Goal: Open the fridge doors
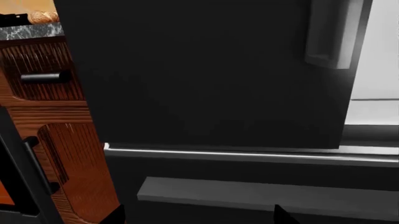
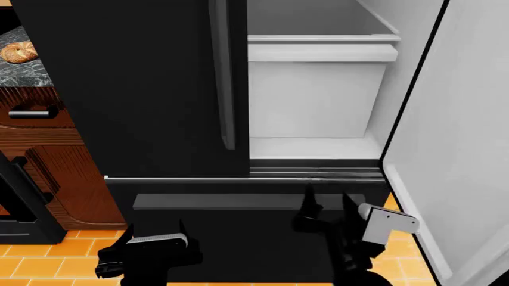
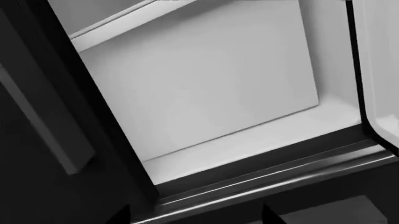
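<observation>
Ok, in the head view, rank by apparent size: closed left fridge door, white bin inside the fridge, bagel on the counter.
1. Closed left fridge door, clearly the largest.
2. White bin, middling; it sits deeper in the fridge, so it may look smaller than it is.
3. Bagel, smallest by far.

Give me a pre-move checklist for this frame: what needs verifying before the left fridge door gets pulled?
1. Right fridge door swung open, white inner face showing: ok.
2. Left fridge door open: not ok, it looks shut above the freezer drawer.
3. Left door's vertical bar handle unobstructed: ok.
4. Left gripper on that handle: not ok, it sits low, in front of the drawer.
5. Left gripper open to grasp: ok.
6. Right gripper holding nothing: ok, its fingers are spread apart.
</observation>
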Tool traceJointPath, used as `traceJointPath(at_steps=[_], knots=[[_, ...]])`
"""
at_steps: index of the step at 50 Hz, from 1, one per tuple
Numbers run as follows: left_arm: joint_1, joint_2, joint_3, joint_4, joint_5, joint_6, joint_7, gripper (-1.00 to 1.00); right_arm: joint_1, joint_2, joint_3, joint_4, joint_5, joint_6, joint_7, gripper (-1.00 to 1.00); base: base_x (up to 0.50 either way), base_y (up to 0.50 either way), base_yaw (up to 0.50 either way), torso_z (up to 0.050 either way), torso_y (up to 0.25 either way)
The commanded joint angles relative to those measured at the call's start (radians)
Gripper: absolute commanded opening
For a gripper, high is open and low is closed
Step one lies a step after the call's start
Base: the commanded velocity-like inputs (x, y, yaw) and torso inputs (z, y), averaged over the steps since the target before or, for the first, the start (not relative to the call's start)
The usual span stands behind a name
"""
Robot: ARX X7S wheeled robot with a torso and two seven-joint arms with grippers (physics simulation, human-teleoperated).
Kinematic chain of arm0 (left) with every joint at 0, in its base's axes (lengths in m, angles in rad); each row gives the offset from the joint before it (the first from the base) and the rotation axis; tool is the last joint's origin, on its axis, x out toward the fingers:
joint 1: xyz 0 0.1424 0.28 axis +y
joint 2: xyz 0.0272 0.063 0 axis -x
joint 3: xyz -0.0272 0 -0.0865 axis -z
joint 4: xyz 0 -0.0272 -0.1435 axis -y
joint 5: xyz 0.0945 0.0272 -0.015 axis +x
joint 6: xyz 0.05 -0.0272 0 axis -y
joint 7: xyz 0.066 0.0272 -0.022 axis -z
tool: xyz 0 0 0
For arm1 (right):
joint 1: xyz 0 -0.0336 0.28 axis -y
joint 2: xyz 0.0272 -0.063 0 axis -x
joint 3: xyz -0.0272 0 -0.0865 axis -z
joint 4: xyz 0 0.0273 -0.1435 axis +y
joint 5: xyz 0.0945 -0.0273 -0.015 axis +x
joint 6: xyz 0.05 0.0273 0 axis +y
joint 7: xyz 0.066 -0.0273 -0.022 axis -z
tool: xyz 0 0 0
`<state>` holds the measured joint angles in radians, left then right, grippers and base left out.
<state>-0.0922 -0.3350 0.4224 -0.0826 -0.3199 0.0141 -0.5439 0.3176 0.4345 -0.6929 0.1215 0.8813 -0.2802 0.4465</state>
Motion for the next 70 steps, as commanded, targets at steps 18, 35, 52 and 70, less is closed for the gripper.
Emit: traceJointPath(at_steps=[18, 35, 52, 70], knots=[[0.005, -0.011, 0.009, 0.016, 0.005, 0.002, -0.003, 1.0, -0.095, -0.007, -0.021, 0.073, -0.099, -0.101, -0.044, 1.0, 0.0, 0.0, 0.0, 0.0, 0.0], [0.01, -0.031, 0.005, 0.081, -0.06, -0.044, 0.024, 1.0, -0.105, 0.008, -0.026, 0.047, -0.093, -0.091, -0.045, 1.0, 0.0, 0.0, 0.0, 0.0, 0.0], [-0.535, -0.257, -0.153, 0.84, -0.718, -0.84, -0.27, 1.0, -0.112, 0.015, -0.016, 0.035, -0.066, -0.075, -0.034, 1.0, 0.0, 0.0, 0.0, 0.0, 0.0], [-0.748, -0.033, 0.064, 0.66, -0.733, -0.965, -0.282, 1.0, -0.112, -0.001, -0.014, 0.072, -0.062, -0.079, -0.044, 1.0, 0.0, 0.0, 0.0, 0.0, 0.0]])
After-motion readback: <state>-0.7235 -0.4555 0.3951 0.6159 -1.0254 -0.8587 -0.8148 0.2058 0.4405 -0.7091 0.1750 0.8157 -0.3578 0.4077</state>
